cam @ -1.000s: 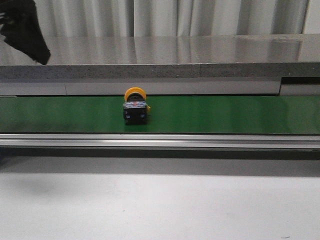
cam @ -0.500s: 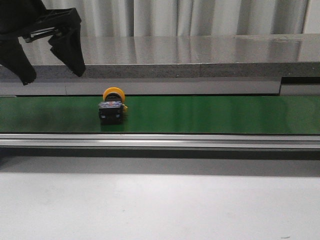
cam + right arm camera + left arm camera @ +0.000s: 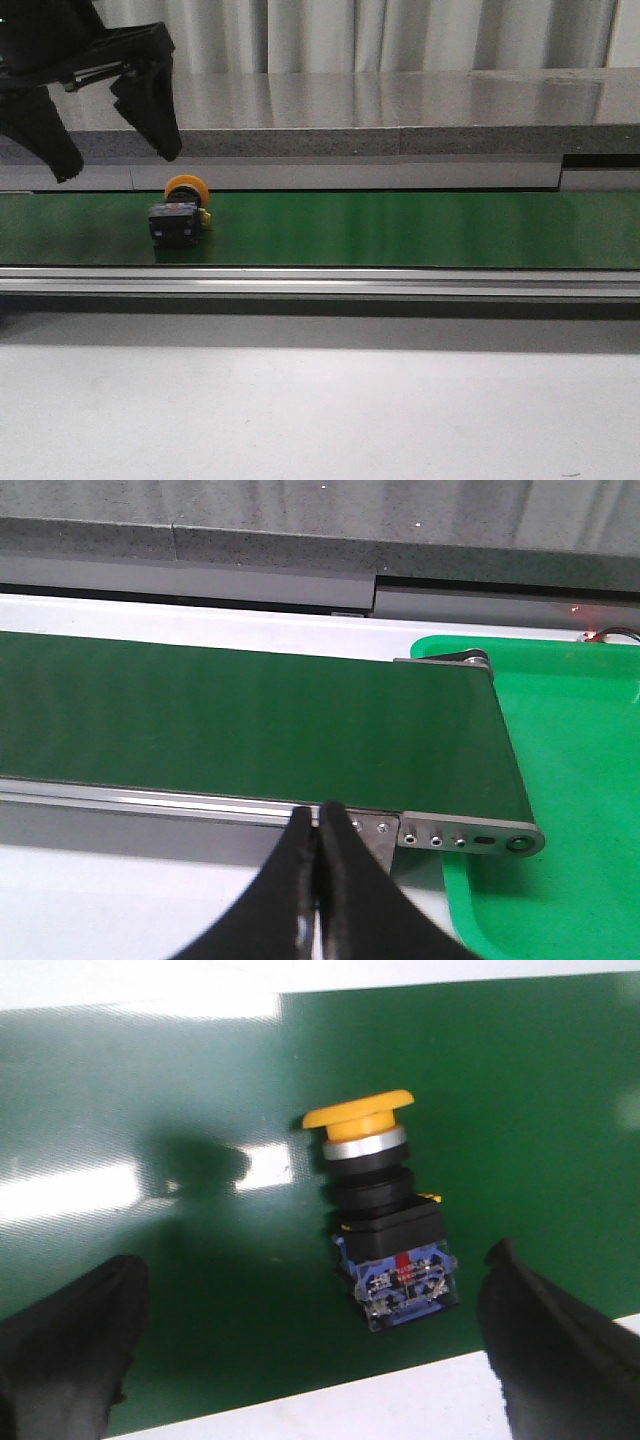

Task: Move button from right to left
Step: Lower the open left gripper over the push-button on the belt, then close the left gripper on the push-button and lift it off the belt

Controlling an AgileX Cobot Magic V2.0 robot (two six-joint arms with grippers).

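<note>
The button (image 3: 178, 216) lies on its side on the green belt (image 3: 400, 228), yellow-orange cap toward the back, black body toward me. My left gripper (image 3: 118, 160) hangs open above the belt, just above and to the left of the button, not touching it. In the left wrist view the button (image 3: 385, 1210) lies between the two spread black fingers (image 3: 70, 1345), closer to one of them, with my left gripper (image 3: 315, 1360) open and empty. My right gripper (image 3: 318, 825) is shut and empty, near the belt's front rail at its right end.
A metal rail (image 3: 320, 281) runs along the belt's front edge, with the white table (image 3: 320, 410) in front. A grey ledge (image 3: 350, 140) runs behind the belt. A green tray (image 3: 570, 780) sits past the belt's right end.
The button has travelled left along the belt. My left gripper has come into view at the upper left and lowered slightly toward the belt, still open.
</note>
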